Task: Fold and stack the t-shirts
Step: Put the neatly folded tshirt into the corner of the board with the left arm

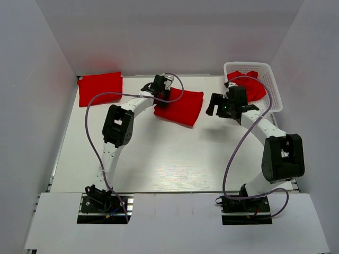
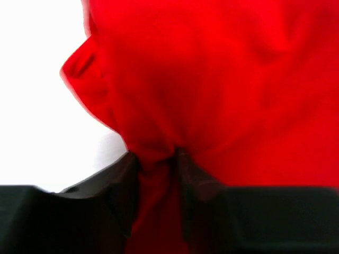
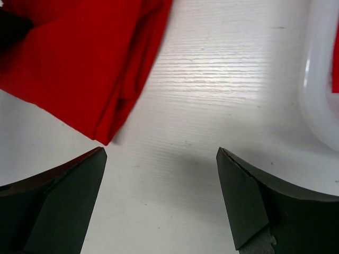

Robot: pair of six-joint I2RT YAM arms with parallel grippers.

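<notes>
A folded red t-shirt [image 1: 183, 108] lies at the middle back of the table. My left gripper [image 1: 160, 98] sits on its left edge, and in the left wrist view the jaws [image 2: 158, 161] are shut on a bunched fold of that t-shirt [image 2: 212, 79]. A second folded t-shirt [image 1: 100, 88] lies flat in the back left corner. A third, crumpled t-shirt [image 1: 250, 84] sits in the white basket [image 1: 269, 76]. My right gripper [image 1: 218, 106] hovers open just right of the middle t-shirt; in its wrist view the gripper [image 3: 161, 156] holds nothing, with the t-shirt's corner [image 3: 79, 58] up left.
White walls close in the table on the left, back and right. The basket's rim [image 3: 320, 100] shows at the right edge of the right wrist view. Both arms' purple cables loop over the table's back half.
</notes>
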